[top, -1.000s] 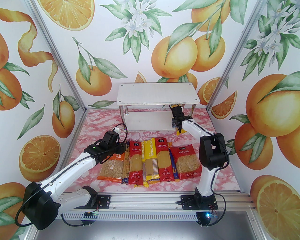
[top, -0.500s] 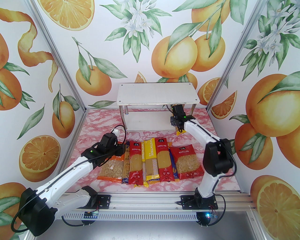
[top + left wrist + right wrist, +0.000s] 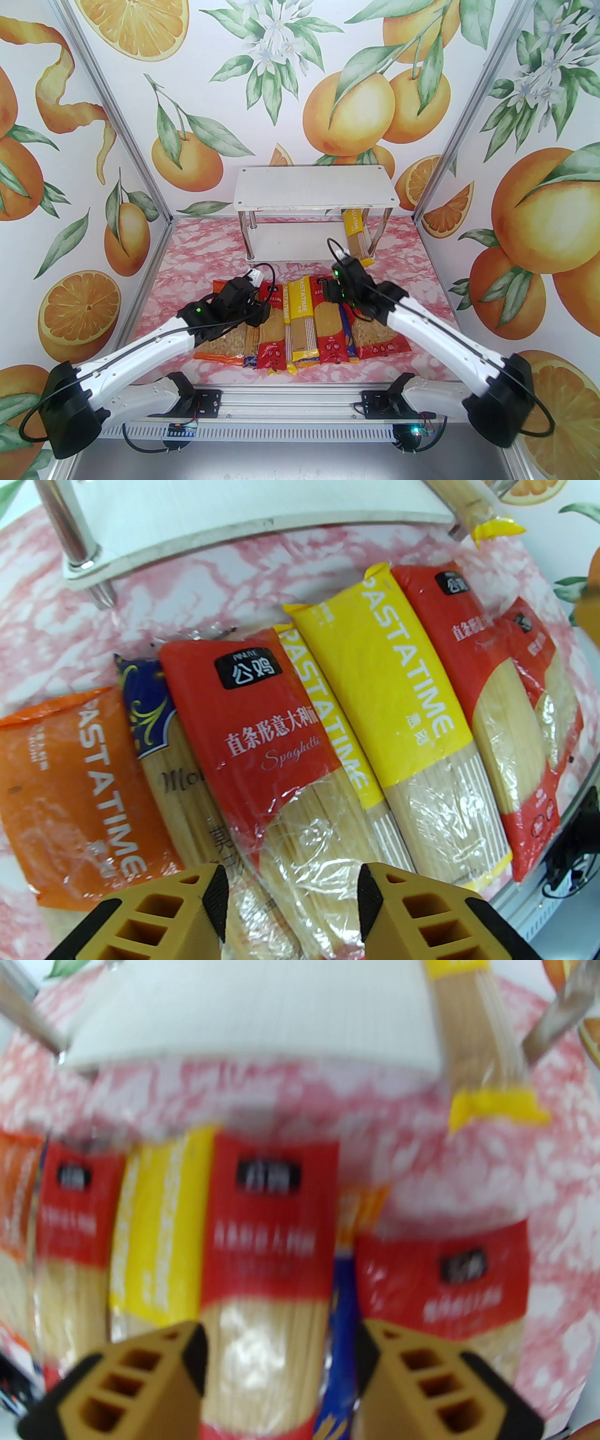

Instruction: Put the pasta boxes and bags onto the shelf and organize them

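The shelf [image 3: 314, 187] stands at the back, and one yellow spaghetti pack [image 3: 355, 232] lies on the right side of its lower board, its end hanging over the front edge [image 3: 492, 1105]. The other pasta packs lie in a row on the table: orange bag [image 3: 70, 789], dark blue pack [image 3: 145, 705], a red spaghetti pack [image 3: 253, 733], yellow PASTATIME packs [image 3: 398, 691], a second red pack [image 3: 272, 1241] and a red bag [image 3: 445, 1278]. My left gripper [image 3: 293, 902] hovers open over the first red pack. My right gripper [image 3: 281, 1372] hovers open over the second red pack; this view is blurred.
The pink marbled table [image 3: 206, 253] has free strips between the row and the shelf and along both sides. Chrome shelf legs [image 3: 251, 239] stand at the board's corners. Orange-print walls close in the left, back and right.
My right gripper has opened, left the yellow pack on the lower shelf board and drawn back to the row. My left gripper has shifted right, from the orange bag to the red pack.
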Tool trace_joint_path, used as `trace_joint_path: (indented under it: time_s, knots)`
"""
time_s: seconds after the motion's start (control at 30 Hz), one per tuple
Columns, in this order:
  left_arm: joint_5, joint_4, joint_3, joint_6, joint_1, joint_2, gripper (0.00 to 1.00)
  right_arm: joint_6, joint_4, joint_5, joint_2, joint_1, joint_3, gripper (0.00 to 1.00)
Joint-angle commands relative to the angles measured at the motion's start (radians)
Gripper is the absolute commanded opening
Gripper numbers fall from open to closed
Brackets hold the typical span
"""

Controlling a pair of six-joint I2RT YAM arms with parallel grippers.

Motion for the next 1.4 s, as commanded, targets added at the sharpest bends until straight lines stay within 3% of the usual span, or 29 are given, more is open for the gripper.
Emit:
trace_joint_path:
  time_s: [0.0,0.13,0.53,0.83,0.93,1.13,1.27,1.37]
  knots:
    - [0.047,0.075,-0.005,-0.026,-0.003,0.017,0.55,0.156,-0.007,-0.022,-0.021,0.074,-0.055,0.59]
    - [0.066,0.069,0.003,-0.025,-0.003,0.047,0.53,0.209,-0.045,0.021,0.036,0.144,-0.053,0.66]
    - [0.060,0.065,-0.026,-0.033,-0.004,0.017,0.57,0.245,-0.050,0.085,0.147,0.151,-0.046,0.95]
    - [0.040,0.048,-0.025,-0.021,0.006,0.001,0.57,0.240,-0.020,0.062,0.242,0.139,-0.051,0.96]
    - [0.037,0.043,-0.025,-0.019,0.013,-0.005,0.57,0.237,-0.007,0.040,0.253,0.131,-0.063,0.91]
    - [0.030,0.038,-0.033,-0.018,0.029,-0.018,0.57,0.229,0.011,-0.003,0.250,0.130,-0.068,0.65]
    - [0.030,0.034,-0.033,-0.018,0.038,-0.024,0.56,0.222,0.005,-0.012,0.242,0.130,-0.054,0.57]
    - [0.028,0.030,-0.030,-0.014,0.046,-0.029,0.56,0.217,0.007,-0.028,0.245,0.127,-0.050,0.41]
